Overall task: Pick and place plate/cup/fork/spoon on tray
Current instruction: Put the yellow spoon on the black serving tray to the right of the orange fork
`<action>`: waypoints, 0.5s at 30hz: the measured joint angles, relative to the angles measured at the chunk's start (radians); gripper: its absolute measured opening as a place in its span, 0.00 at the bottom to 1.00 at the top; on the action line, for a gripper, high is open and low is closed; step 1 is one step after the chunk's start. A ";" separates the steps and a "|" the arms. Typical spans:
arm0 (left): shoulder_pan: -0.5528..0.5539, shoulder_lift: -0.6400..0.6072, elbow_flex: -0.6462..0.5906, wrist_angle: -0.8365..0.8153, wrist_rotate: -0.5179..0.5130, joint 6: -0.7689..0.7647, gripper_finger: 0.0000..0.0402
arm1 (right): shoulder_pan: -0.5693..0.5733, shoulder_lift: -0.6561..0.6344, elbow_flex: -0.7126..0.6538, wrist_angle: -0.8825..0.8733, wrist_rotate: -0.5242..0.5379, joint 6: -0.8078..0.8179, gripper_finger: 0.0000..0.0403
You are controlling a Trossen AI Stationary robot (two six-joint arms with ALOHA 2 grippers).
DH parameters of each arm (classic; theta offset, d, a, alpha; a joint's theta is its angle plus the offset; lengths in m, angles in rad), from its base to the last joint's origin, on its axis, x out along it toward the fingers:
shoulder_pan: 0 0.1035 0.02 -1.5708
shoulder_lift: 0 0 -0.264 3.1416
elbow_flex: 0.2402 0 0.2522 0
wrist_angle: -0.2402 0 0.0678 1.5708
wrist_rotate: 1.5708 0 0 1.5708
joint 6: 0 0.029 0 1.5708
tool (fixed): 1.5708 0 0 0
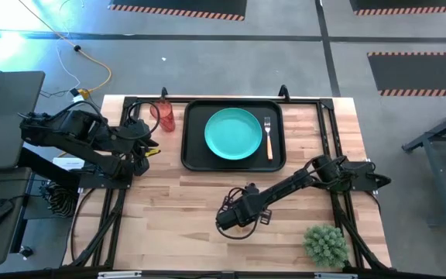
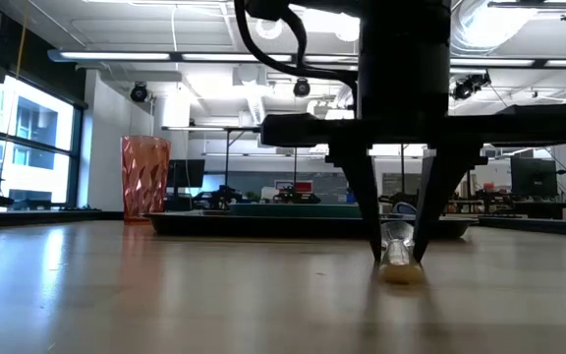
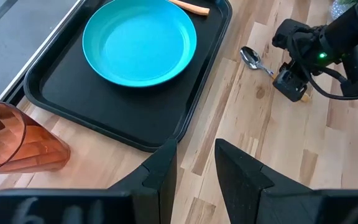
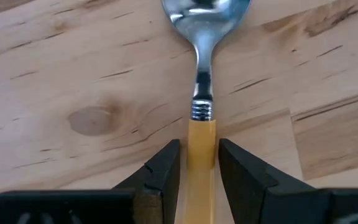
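Spoon (image 4: 202, 93) first: it lies flat on the bare wooden table (image 1: 169, 209), well in front of the tray and apart from it, its silver bowl pointing away from the wrist camera and its orange handle running back between our right gripper (image 4: 199, 163) fingers. The jaws stand narrow, one finger on each side of the handle close behind the metal collar, with hardly any gap showing (whether they already press the handle we cannot tell, so we treat the grip as not yet proven). In the low view the fingertips reach down to the tabletop around the handle end. We judge the step in hand to be the pickup of the spoon, and to do it well we would close squarely across the handle, keep the fingers centred so the thin shaft does not roll out sideways, and lift straight up before swinging toward the tray, since a slim handle lying flat is easily pinched crooked. Moving outward, the black tray (image 1: 194, 159) sits at the far middle of the table and holds the teal plate (image 1: 233, 133) with the fork (image 1: 269, 137) laid beside it along the tray's right side. The red cup (image 1: 165, 116) stands upright off the tray, just beside its left rim, so it remains to be placed. Our left gripper (image 3: 196, 163) waits near that cup, jaws a little apart and empty.
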 joint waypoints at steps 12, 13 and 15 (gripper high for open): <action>0.000 0.000 0.000 0.000 0.000 0.000 0.25 | 0.000 -0.001 -0.016 0.008 -0.018 -0.032 0.08; 0.000 0.000 0.000 0.000 0.000 0.000 0.25 | 0.000 0.000 -0.016 0.007 -0.019 -0.034 0.06; 0.000 0.000 0.000 0.000 0.000 0.000 0.25 | 0.000 0.000 -0.016 0.005 -0.021 -0.047 0.05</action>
